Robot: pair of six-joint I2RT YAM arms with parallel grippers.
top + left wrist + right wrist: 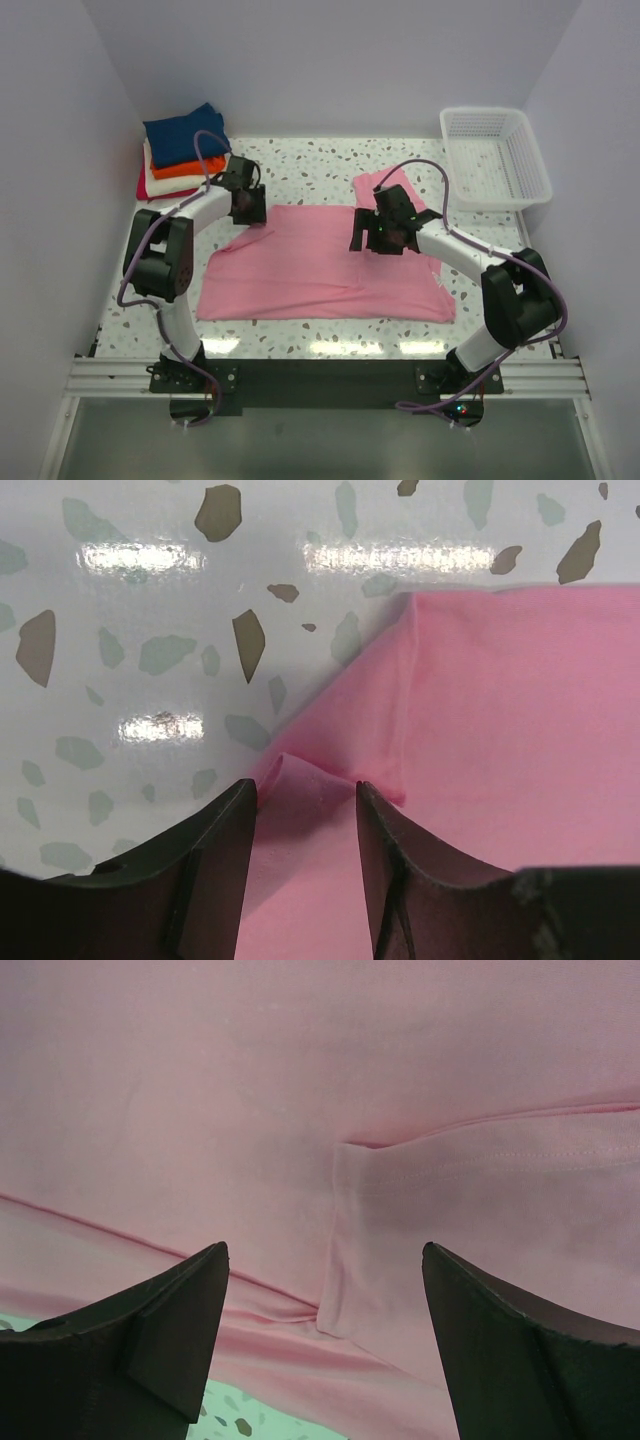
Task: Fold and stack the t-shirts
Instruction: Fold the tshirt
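Observation:
A light pink t-shirt [320,270] lies spread flat in the middle of the table. My left gripper [250,212] is at its far left corner. In the left wrist view [305,790] its jaws are still partly open and closing, with a raised pucker of the pink t-shirt [500,700] between them. My right gripper [383,240] hovers over the shirt's far right part by the sleeve. It is wide open and empty [325,1250] above a seam of the pink cloth [300,1080]. A folded stack sits at the far left: navy blue [185,135] on top, then orange [185,168], cream-white [160,183] and red [145,188].
A white plastic mesh basket [495,155] stands at the far right corner. The table is white speckled stone [300,160], with walls close on the left, back and right. Both arm bases stand at the near edge.

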